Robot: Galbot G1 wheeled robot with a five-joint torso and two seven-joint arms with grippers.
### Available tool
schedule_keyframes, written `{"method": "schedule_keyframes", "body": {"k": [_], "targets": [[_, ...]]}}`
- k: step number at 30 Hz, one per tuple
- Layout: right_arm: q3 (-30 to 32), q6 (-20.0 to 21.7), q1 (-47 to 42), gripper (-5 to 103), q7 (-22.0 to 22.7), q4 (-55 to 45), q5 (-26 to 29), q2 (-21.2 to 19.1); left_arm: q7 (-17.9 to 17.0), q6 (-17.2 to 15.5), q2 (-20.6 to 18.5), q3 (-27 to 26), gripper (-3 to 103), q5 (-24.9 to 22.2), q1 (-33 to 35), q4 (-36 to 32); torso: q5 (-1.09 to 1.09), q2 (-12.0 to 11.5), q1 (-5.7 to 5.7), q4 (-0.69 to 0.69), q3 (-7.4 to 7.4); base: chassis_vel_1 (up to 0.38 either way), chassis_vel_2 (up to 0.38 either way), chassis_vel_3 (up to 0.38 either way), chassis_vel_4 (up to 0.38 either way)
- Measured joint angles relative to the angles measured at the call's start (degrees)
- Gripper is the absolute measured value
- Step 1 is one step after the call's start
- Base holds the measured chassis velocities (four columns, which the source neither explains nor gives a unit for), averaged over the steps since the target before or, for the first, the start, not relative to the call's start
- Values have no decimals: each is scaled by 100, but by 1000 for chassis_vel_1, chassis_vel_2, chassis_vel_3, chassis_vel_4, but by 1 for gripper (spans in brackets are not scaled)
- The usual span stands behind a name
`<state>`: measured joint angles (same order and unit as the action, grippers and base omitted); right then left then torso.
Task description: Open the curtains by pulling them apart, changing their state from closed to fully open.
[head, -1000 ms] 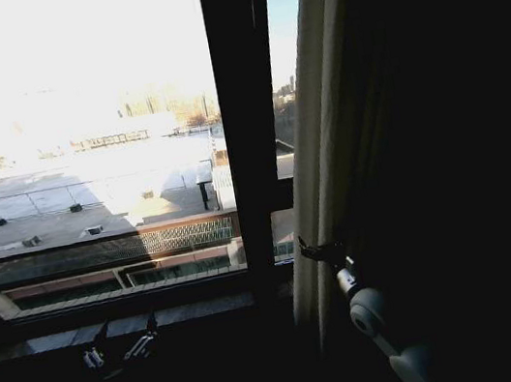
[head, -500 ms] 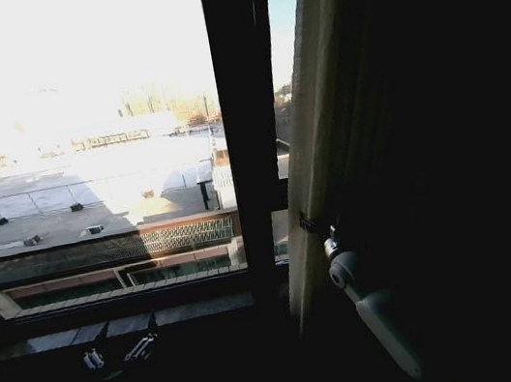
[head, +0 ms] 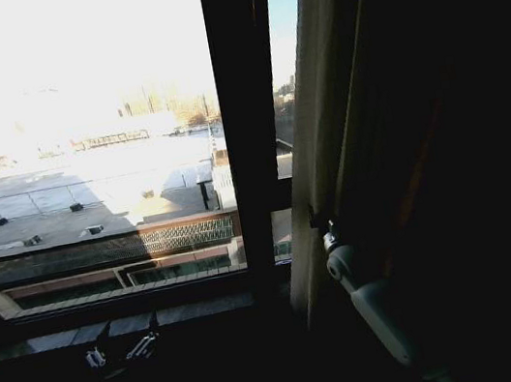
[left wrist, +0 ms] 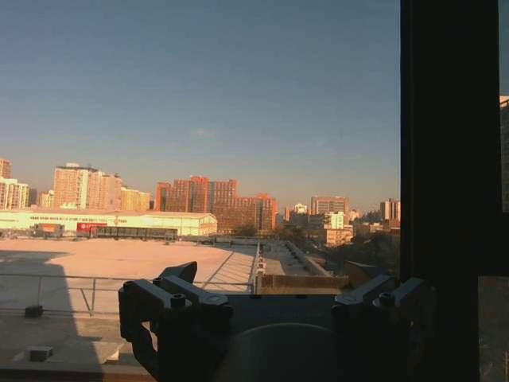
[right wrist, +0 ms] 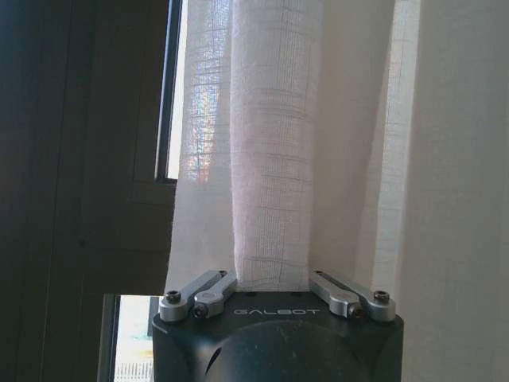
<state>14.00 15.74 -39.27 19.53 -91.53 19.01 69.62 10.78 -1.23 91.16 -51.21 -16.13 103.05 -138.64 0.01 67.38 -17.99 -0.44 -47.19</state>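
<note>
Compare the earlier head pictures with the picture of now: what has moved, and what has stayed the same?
The right gripper, closed around a fold of the right curtain, rose from lower on the panel and reached further in, while the curtain's edge stayed about where it was. The left gripper stayed parked low by the sill, and the dark window frame did not change.

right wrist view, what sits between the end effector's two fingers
A fold of the curtain runs between the right end effector's fingers in the right wrist view; the sheer panel hangs straight up from the gap, beside the dark window frame.
</note>
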Motion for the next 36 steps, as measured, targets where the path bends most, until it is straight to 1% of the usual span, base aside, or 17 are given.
{"method": "schedule_keyframes", "body": {"k": [1, 3, 5, 13, 17, 18, 19, 20, 23, 24, 28, 29, 32, 36], "targets": [[0, 0, 0, 14, 0, 0, 0, 0, 0, 0, 0, 0, 100, 0, 0, 0, 0, 0, 0, 0, 0, 0, 0, 0, 0], [-1, -1, 0, 3, 1, -10, 0, -3, 0, 11, 0, -6, 100, -10, 9, 0, 0, 0, 0, 0, 0, 0, 0, 0, 0], [-5, 0, 0, 1, 2, -22, 1, -5, 0, 21, 1, -11, 100, -20, 13, -3, 0, 0, 0, 0, 0, 0, 0, 0, 0], [12, -1, 1, 0, 5, -25, 8, -23, -1, 31, 1, -19, 100, -28, 11, -17, 0, 0, 0, 1, 0, 0, 0, 0, 0], [192, -1, 38, 0, 80, 125, 19, -30, -3, 31, 1, -17, 100, -33, 9, -32, 0, 0, 0, 1, 0, 0, 0, 0, 0], [300, -2, 76, 0, 155, 227, 21, -41, -4, 31, 1, -16, 100, -36, 9, -34, 0, 0, 0, 1, 0, 0, 0, 0, 0], [428, -2, 141, 0, 321, 383, 22, -63, -5, 31, 1, -15, 100, -42, 9, -35, 0, 0, 0, 0, 0, 0, 0, 0, 0], [428, -2, 141, 0, 321, 383, 22, -63, -5, 31, 1, -15, 100, -42, 9, -35, 0, 0, 0, 0, 0, 0, 0, 0, 0], [754, 3, 376, 0, 850, 831, 51, -99, -6, 77, 1, 5, 100, -47, 17, -25, 1, 0, 0, 1, 0, 0, 0, 0, 0], [754, 3, 376, 0, 850, 831, 51, -99, -6, 77, 1, 5, 100, -47, 17, -25, 1, 0, 0, 1, 0, 0, 0, 0, 0], [1132, 9, 591, 0, 1168, 1244, 112, -168, -7, 115, 2, 23, 100, -50, 33, -9, 0, 0, 0, 1, 0, 0, 0, 0, 0], [1132, 9, 591, 0, 1168, 1244, 112, -168, -7, 115, 2, 23, 100, -50, 33, -9, 0, 0, 0, 1, 0, 0, 0, 0, 0], [1462, 3, 786, 0, 1351, 1624, 93, -185, -8, 119, 2, -2, 100, -73, 45, -13, -1, 1, 0, 1, 1, 0, 0, 0, 0], [1606, -23, 863, 0, 1400, 1785, 38, -257, -8, 121, 2, -14, 100, -96, 50, -23, 0, 0, 0, 1, 0, 0, 0, 0, 0]]}}
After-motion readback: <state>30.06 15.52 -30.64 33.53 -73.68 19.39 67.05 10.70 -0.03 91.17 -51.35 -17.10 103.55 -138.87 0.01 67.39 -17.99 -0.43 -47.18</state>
